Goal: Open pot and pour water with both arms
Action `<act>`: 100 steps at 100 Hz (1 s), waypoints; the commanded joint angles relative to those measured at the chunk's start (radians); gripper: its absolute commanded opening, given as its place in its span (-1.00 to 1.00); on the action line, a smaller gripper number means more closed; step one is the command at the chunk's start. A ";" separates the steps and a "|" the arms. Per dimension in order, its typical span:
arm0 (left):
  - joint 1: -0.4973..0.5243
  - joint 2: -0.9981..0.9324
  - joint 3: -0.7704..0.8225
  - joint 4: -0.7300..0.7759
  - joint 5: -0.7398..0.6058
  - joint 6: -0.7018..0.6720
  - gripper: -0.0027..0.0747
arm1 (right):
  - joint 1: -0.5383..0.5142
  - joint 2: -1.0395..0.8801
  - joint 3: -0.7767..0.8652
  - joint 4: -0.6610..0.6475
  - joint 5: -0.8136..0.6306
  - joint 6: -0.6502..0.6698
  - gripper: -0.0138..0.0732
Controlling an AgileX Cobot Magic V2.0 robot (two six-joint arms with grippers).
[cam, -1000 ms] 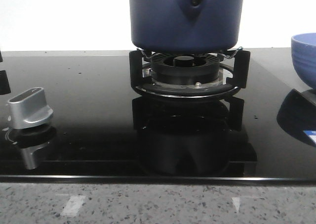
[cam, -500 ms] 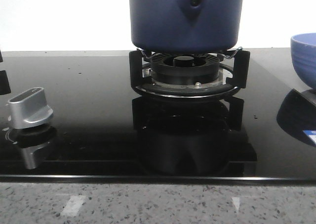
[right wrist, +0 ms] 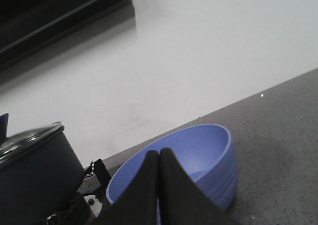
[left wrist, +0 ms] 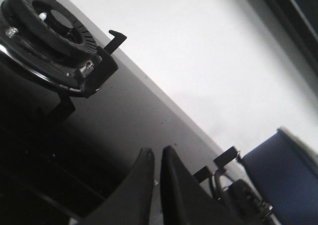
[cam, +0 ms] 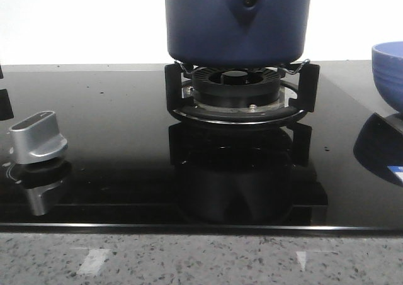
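The dark navy pot (cam: pixel 236 24) stands on the black burner grate (cam: pixel 239 90) at the back middle of the hob; its teardrop handle mount faces me. It shows in the left wrist view (left wrist: pixel 280 178) and in the right wrist view (right wrist: pixel 35 170), where a glass lid (right wrist: pixel 27 135) lies on it. My left gripper (left wrist: pixel 158 153) is shut and empty above the hob, between a second burner (left wrist: pixel 49 26) and the pot. My right gripper (right wrist: pixel 159 155) is shut and empty in front of the light-blue bowl (right wrist: pixel 198 155). Neither gripper shows in the front view.
The light-blue bowl (cam: pixel 389 71) stands at the right edge of the black glass hob (cam: pixel 113 146). A silver control knob (cam: pixel 38 137) sits at the left front. A speckled stone counter edge (cam: pixel 201 260) runs along the front. A white wall stands behind.
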 commanded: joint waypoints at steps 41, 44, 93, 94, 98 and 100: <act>0.002 0.122 -0.291 -0.025 0.229 0.463 -0.98 | -0.006 0.206 -0.489 0.033 0.594 -0.273 -0.84; 0.002 0.145 -0.313 -0.025 0.245 0.506 -0.98 | -0.004 0.218 -0.505 0.031 0.597 -0.272 -0.84; -0.136 0.447 -0.529 -0.275 0.309 1.099 0.04 | 0.010 0.225 -0.532 0.012 0.604 -0.272 0.01; -0.140 0.450 -0.531 -0.282 0.309 1.123 0.04 | 0.010 0.225 -0.532 0.012 0.604 -0.272 0.04; -0.162 0.473 -0.541 -0.296 0.310 1.177 0.04 | 0.013 0.225 -0.532 0.012 0.602 -0.272 0.13; -0.172 0.484 -0.546 -0.308 0.310 1.205 0.04 | 0.014 0.225 -0.532 0.014 0.602 -0.272 0.16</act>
